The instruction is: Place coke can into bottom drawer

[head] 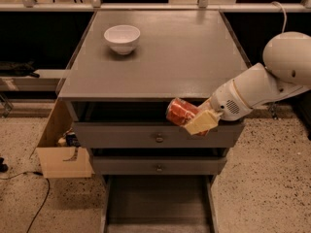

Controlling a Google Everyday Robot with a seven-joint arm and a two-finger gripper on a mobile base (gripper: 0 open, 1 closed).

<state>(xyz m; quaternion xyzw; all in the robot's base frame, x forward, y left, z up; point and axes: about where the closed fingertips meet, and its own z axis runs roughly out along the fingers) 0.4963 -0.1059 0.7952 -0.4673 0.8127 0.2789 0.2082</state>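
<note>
The gripper [195, 120] hangs off the table [165, 57] edge, fingers [203, 123] clamped on the tilted coke can [180, 111], above the bottom drawer [158, 205].

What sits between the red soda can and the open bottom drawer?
Camera view: two grey drawer fronts with round knobs. The gripper holds the red-orange aluminium can before the upper front, above the shallow grey bottom drawer.

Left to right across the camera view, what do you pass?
Cardboard box → bowl → coke can, gripped by the gripper in front of the top drawer → arm.
</note>
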